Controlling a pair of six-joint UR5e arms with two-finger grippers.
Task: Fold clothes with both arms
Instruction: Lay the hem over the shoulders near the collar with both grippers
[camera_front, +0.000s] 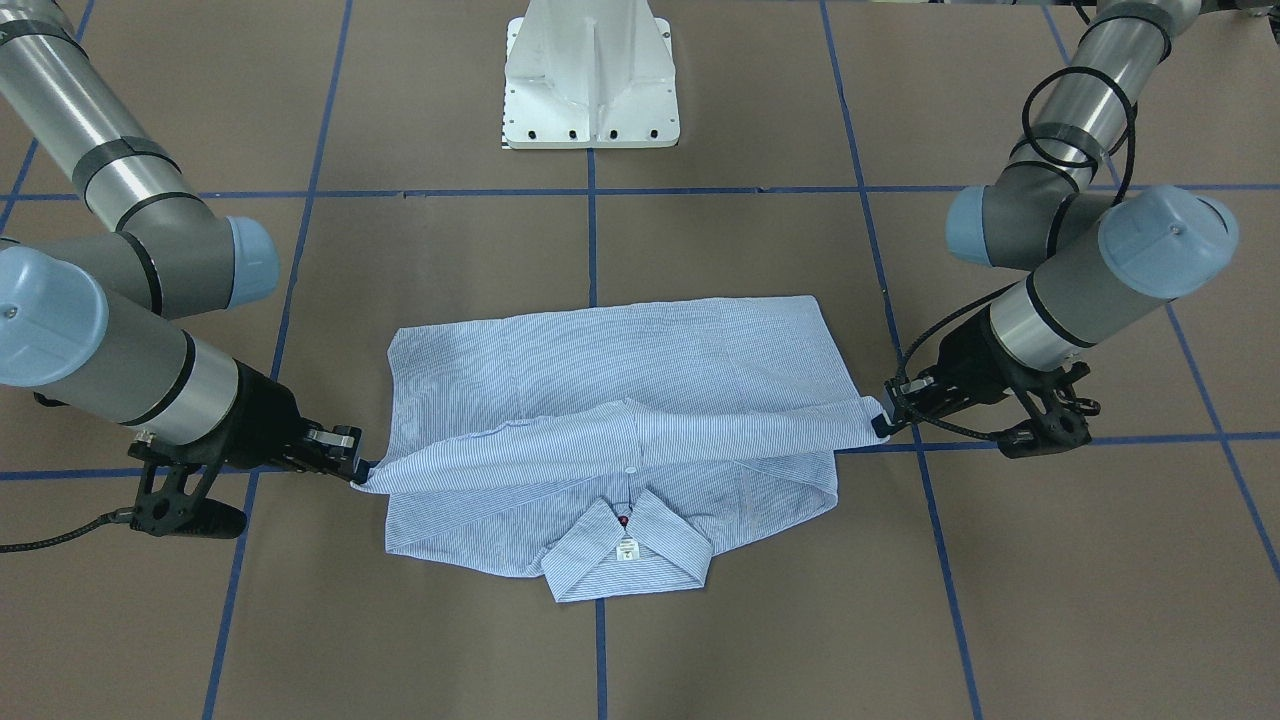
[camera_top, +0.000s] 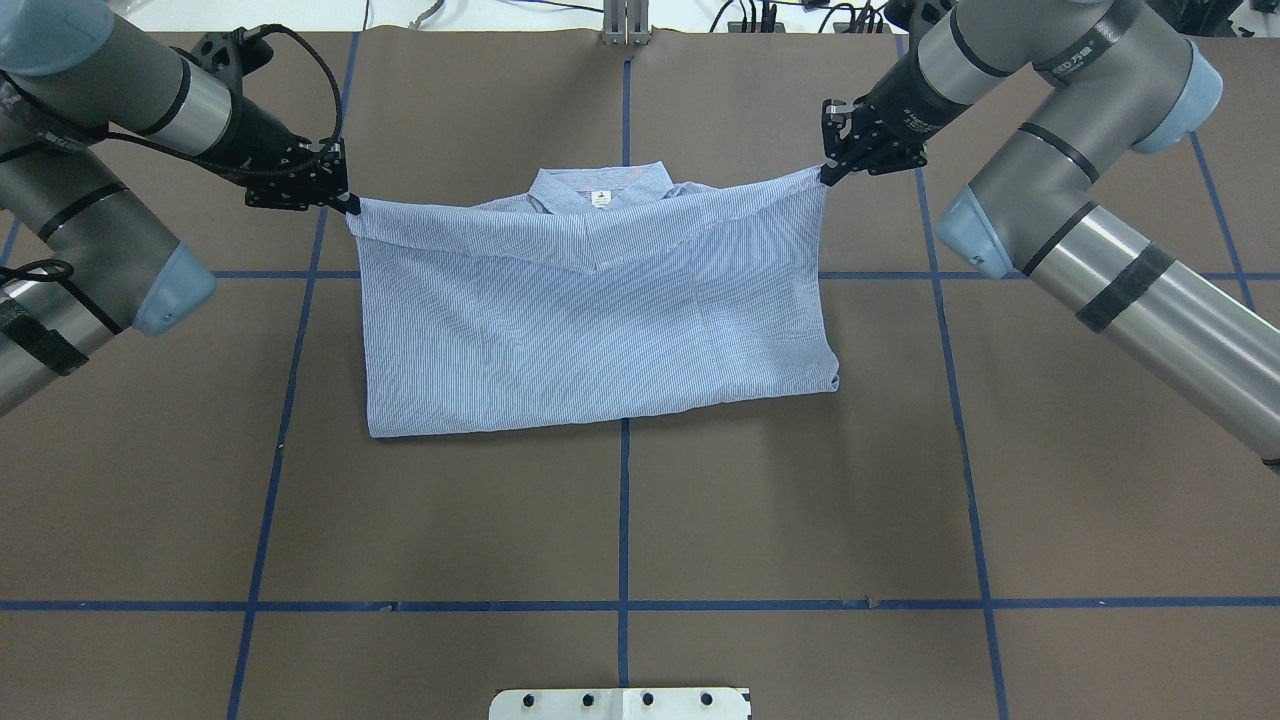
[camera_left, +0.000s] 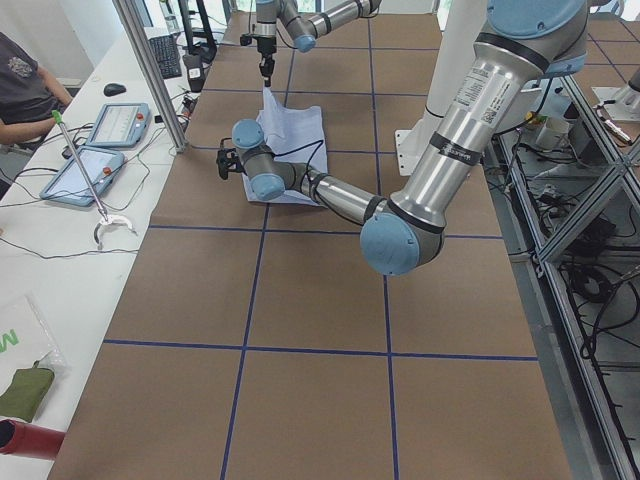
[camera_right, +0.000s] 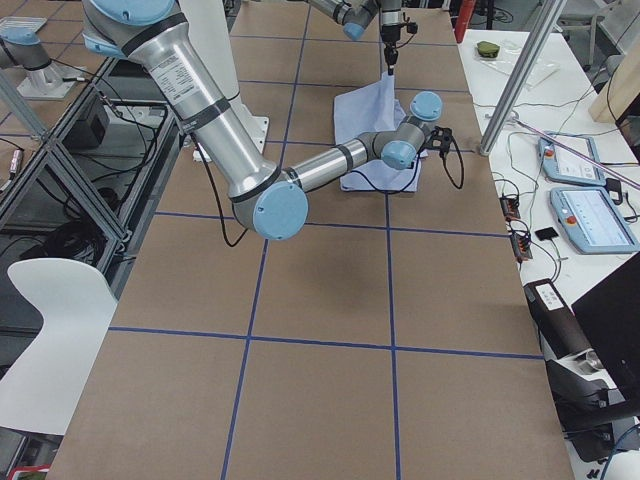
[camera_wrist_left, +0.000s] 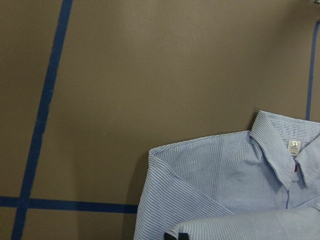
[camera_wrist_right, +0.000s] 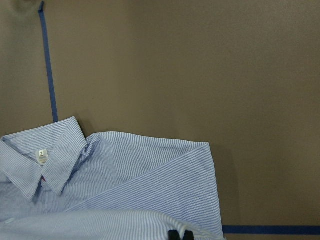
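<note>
You see the brown table (camera_top: 450, 520) beneath the shirt (camera_top: 600, 340), which spans from one gripper to the other; the left gripper (camera_top: 347, 206) pinches one raised corner, the right gripper (camera_top: 826, 178) the other, and the collar (camera_top: 570, 188) lies between them

Table: I see a brown matte table (camera_top: 480, 520) filling my overhead view.
Markings: blue tape lines (camera_top: 623, 500) cross it in a grid.
Shirt: the striped shirt (camera_top: 600, 340) lies folded across the middle line, collar (camera_front: 627, 552) on the side away from the robot.
Base: a white pedestal base (camera_front: 590, 90) stands at the robot's edge.
</note>
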